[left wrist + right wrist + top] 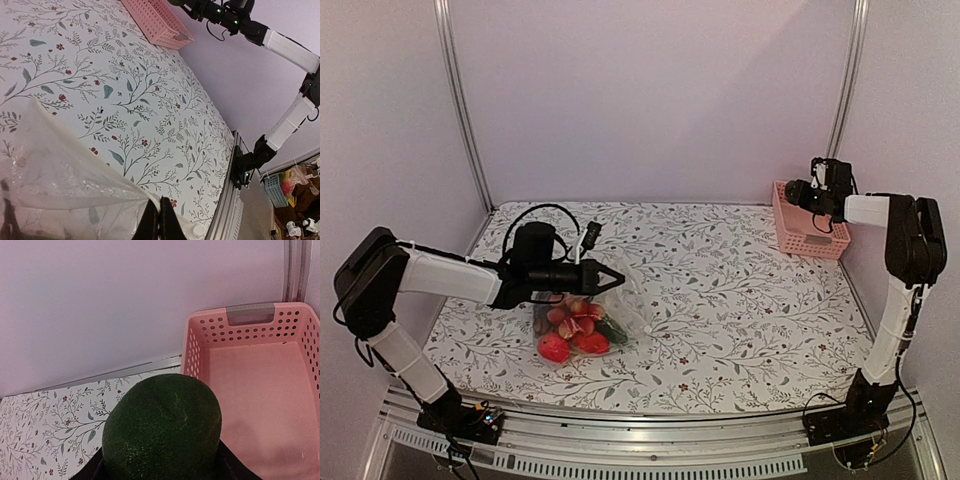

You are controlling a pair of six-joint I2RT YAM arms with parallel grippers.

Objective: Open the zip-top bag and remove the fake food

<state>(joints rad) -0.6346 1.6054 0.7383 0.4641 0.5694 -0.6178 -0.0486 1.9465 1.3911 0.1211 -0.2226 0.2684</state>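
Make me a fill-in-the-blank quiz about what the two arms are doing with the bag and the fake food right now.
1. The left gripper is shut on the edge of the ____.
2. The right gripper holds a rounded fake food piece that is dark ____.
3. The basket ahead of that piece is ____.
4. The fake food lying below the left gripper is mostly ____.
Missing words: zip-top bag; green; pink; red.
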